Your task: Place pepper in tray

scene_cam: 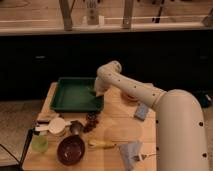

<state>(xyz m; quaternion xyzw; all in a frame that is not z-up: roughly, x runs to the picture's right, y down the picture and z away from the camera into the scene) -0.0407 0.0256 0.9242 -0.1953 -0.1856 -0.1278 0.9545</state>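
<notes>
The hand (95,92), its grip not tellable, is being held at 3 o'clock of the dark green plastic tray (70,96); the pepper is best dropped inside the rim.

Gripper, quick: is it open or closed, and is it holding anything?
Gripper: at the tray right edge; whether it is open or closed, and whether it is holding something, cannot be told.

One tool (95,91) at the right edge of one tray (70,96), one bowl (70,149), one cup (39,144).
</notes>
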